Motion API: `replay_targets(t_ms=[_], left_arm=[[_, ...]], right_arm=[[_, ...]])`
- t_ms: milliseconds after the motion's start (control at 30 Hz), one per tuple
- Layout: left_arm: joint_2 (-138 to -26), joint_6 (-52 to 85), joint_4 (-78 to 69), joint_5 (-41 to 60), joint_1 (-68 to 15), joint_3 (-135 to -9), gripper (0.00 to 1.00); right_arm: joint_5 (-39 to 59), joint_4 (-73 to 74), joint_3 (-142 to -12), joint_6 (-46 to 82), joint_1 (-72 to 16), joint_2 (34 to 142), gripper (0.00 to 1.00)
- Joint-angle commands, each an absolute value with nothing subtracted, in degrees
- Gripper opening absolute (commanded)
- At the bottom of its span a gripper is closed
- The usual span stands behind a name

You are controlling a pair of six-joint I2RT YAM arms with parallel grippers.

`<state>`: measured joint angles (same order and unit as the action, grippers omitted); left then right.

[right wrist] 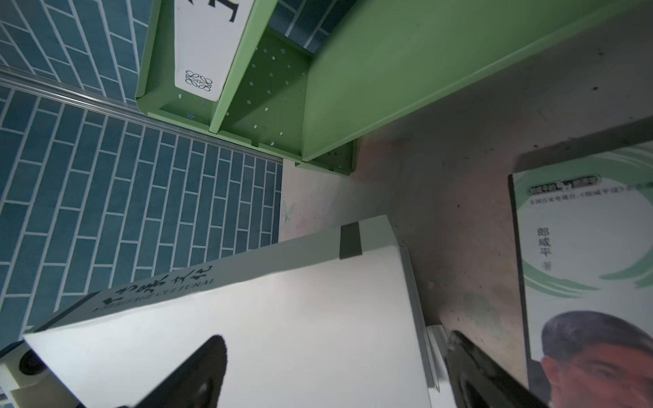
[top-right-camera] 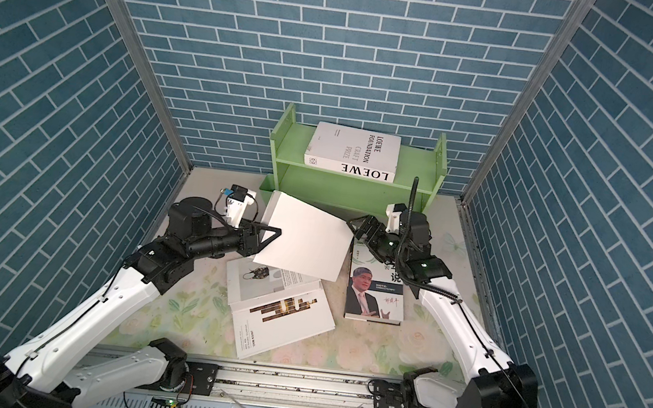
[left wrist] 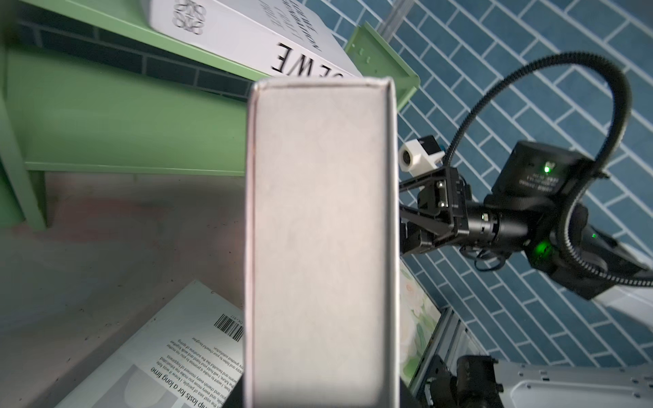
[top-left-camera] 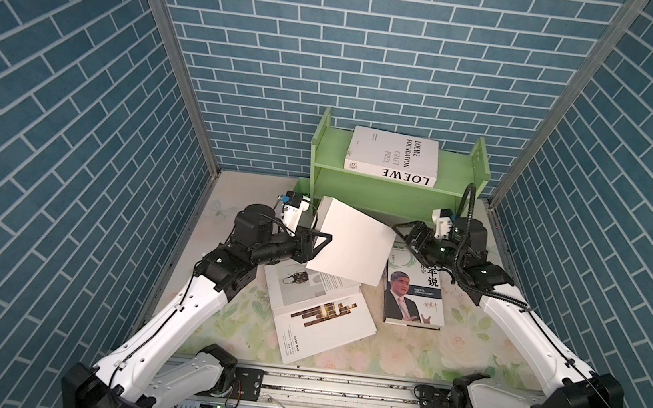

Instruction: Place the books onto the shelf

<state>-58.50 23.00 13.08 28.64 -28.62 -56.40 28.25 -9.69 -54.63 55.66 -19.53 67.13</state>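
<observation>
The page edge of the white book (left wrist: 318, 229) sits closest to my left wrist camera and fills the middle of that frame. That is because my left fingers (top-left-camera: 327, 237) are clamped on the book's left side, holding it lifted and tilted over the counter (top-left-camera: 466, 355).

In both top views it hangs at frame centre, just below the green shelf (top-left-camera: 480, 164). The shelf's upper tier carries the LOEWE book (top-left-camera: 393, 154), lying flat.

My right fingers (top-left-camera: 408, 225) stand wide at the held book's right corner and grip nothing; I judge they have just let go of it.

The portrait book (top-left-camera: 414, 303) waits right of centre on the counter. At lower centre the gold-barred book (top-left-camera: 328, 324) overlaps a grey-and-white book (top-left-camera: 299, 283).
</observation>
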Motion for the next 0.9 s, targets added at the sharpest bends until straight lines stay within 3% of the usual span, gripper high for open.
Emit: replay_targets(t_ms=[0, 300, 567, 867], left_arm=[[-59.7, 15.0, 16.1, 23.8, -33.4, -59.3, 0.34], [-66.8, 3.5, 14.3, 9.7, -47.7, -65.2, 0.34], [-75.6, -5.6, 7.8, -1.0, -57.6, -69.6, 0.31], [-84.0, -12.6, 7.0, -8.4, -63.0, -72.4, 0.30]], right_arm=[[35.5, -19.9, -56.7, 60.1, -16.0, 63.0, 0.98], [43.9, -27.0, -54.1, 67.2, -7.2, 54.7, 0.98], [58.6, -22.0, -47.9, 77.1, 7.2, 49.0, 0.99], [58.7, -22.7, -42.3, 74.2, 9.7, 47.2, 0.99]])
